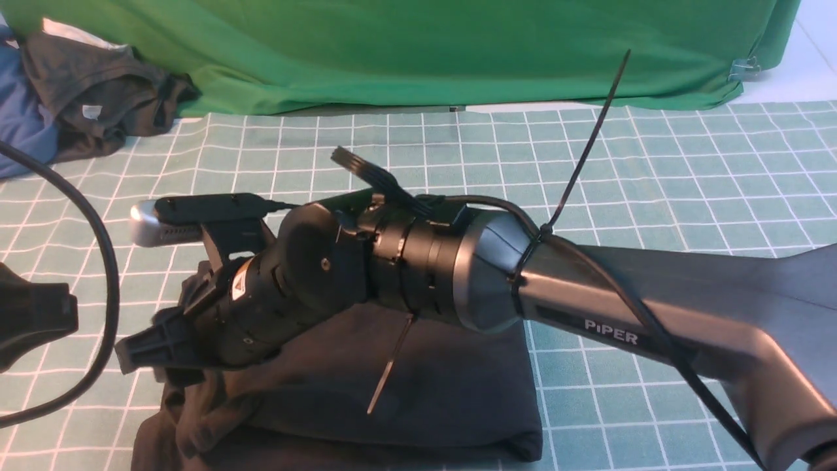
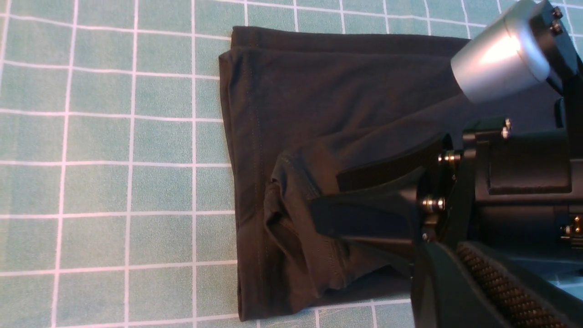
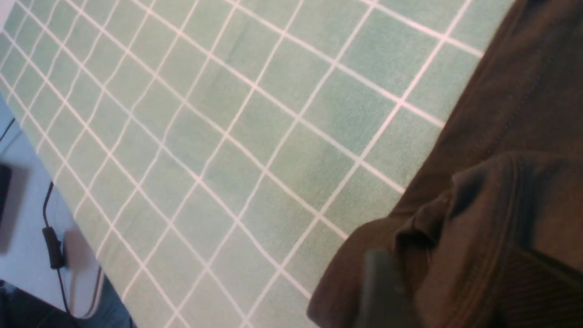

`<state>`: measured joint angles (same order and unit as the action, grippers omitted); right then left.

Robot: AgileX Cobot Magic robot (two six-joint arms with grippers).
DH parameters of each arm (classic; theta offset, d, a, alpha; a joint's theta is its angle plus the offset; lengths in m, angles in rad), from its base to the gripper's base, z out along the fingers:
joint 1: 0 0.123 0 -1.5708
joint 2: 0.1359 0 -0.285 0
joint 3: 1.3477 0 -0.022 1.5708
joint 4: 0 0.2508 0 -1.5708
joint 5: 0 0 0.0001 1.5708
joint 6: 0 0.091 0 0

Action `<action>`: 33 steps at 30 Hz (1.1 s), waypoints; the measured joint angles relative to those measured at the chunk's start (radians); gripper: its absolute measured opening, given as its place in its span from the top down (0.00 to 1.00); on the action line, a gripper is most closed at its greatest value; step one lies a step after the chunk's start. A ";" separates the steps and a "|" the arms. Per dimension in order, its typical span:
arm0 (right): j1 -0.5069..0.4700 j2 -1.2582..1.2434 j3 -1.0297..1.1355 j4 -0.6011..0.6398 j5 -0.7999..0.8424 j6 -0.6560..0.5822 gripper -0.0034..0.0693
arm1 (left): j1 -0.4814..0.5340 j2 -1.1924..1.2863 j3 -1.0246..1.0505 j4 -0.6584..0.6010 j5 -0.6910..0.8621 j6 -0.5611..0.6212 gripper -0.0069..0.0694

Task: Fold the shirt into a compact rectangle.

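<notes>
In the left wrist view, the right gripper [image 2: 326,197] has its fingers apart, well above the shirt [image 2: 387,73], with a stitched flap [image 2: 328,255] of it under and between them. I cannot see any firm clamp on the cloth. The left gripper [image 2: 447,251] has its fingers together and appears to hold nothing.

In the front view, the shirt lies on the checked cloth [image 1: 628,163], from about 3 to 6 o'clock of the right gripper's tips. The left gripper is toward 9 o'clock of them, near but apart. The grey garment [image 1: 98,78] is farther, at 11 o'clock, and the green cloth [image 1: 458,52] is from 12 to 1 o'clock.

The shirt is already partly folded, I judge, and the step in hand is to arrange this flap. To do it well, the right gripper should take only the flap, or should leave it flat, and not pinch the layer below. If it rises, better it goes straight up with open fingers, so the hem does not catch. The bunched part should be smoothed before the next fold, otherwise the rectangle becomes thick and crooked there.
</notes>
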<state>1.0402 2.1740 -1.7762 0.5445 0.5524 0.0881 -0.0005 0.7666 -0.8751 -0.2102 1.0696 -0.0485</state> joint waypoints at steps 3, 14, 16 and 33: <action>-0.015 -0.010 -0.008 -0.001 0.062 -0.076 0.31 | 0.000 0.000 0.000 0.006 0.004 0.000 0.90; -0.294 -0.214 -0.038 -0.381 0.573 -0.152 0.89 | 0.000 0.019 0.000 -0.050 -0.007 0.029 0.90; -0.327 -0.241 -0.032 -0.396 0.613 -0.158 0.91 | 0.000 0.035 0.000 -0.096 -0.018 0.062 0.90; -0.412 -0.617 0.473 -0.410 0.430 -0.195 0.92 | -0.198 0.470 0.000 -0.286 -0.208 0.227 0.90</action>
<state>0.6283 1.5570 -1.3030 0.1349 0.9819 -0.1068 -0.1988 1.2366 -0.8751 -0.4964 0.8621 0.1788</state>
